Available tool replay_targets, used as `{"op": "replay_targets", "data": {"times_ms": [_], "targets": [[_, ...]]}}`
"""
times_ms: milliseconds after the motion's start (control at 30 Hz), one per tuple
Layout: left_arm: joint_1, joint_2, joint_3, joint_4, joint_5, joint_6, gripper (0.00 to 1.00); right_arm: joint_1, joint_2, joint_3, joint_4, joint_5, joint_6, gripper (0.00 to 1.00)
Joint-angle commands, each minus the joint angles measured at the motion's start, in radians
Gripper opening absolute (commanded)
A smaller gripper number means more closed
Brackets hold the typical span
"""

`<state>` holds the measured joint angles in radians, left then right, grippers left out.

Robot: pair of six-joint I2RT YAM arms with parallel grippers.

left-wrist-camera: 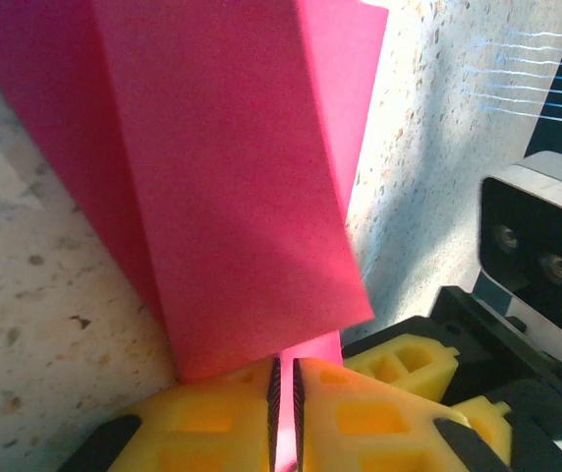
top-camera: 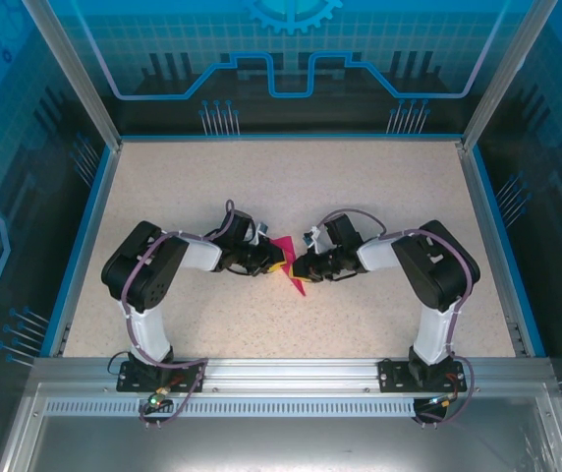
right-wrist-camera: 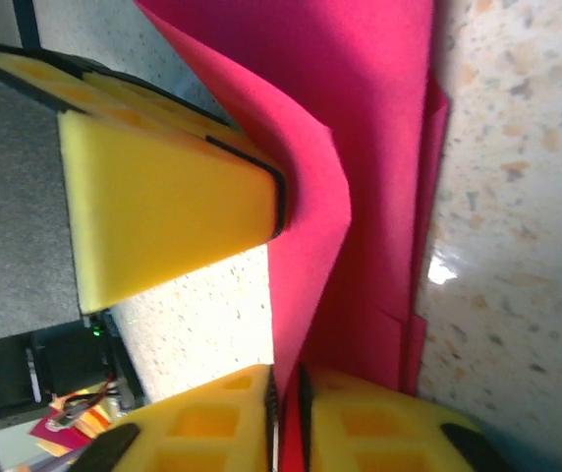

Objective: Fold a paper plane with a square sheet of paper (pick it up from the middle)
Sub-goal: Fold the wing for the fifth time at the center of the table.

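Note:
The magenta-pink paper [top-camera: 289, 262] sits folded between both grippers at the table's middle, one point hanging down toward the near side. My left gripper [top-camera: 274, 260] is shut on it; in the left wrist view the yellow fingers [left-wrist-camera: 212, 418] pinch a thin edge while the folded paper [left-wrist-camera: 232, 177] rises above them. My right gripper [top-camera: 301, 265] is also shut on it from the other side. In the right wrist view the paper [right-wrist-camera: 379, 167] stands in layered folds between the yellow fingers [right-wrist-camera: 207, 423], and the left gripper's yellow finger [right-wrist-camera: 153, 206] presses against it.
The speckled beige table [top-camera: 291, 187] stretches around the arms, bounded by a blue rim and dark, blue-patterned walls [top-camera: 291, 69]. The right wrist's camera housing [left-wrist-camera: 541, 246] is close at the right of the left wrist view. A metal rail [top-camera: 291, 379] runs along the near edge.

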<state>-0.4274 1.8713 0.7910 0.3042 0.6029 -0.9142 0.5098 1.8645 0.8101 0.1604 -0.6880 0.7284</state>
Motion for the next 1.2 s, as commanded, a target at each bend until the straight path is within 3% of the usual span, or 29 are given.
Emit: {"op": "replay_targets", "data": {"times_ms": [0,167,300,633,1167], "targets": [[-0.002,0.025,0.022,-0.029,-0.015,0.020,0.16,0.002,-0.054,0.029,-0.135,0.068,-0.077,0.21],[-0.001,0.035,0.029,-0.034,-0.018,0.017,0.15,0.076,-0.116,0.063,-0.298,0.261,-0.178,0.31],[-0.002,0.038,0.030,-0.035,-0.020,0.014,0.15,0.137,-0.131,0.119,-0.363,0.410,-0.210,0.33],[-0.001,0.040,0.031,-0.044,-0.023,0.015,0.15,0.229,-0.112,0.163,-0.416,0.596,-0.216,0.33],[-0.002,0.043,0.037,-0.056,-0.028,0.014,0.15,0.316,-0.071,0.208,-0.447,0.783,-0.254,0.31]]}}
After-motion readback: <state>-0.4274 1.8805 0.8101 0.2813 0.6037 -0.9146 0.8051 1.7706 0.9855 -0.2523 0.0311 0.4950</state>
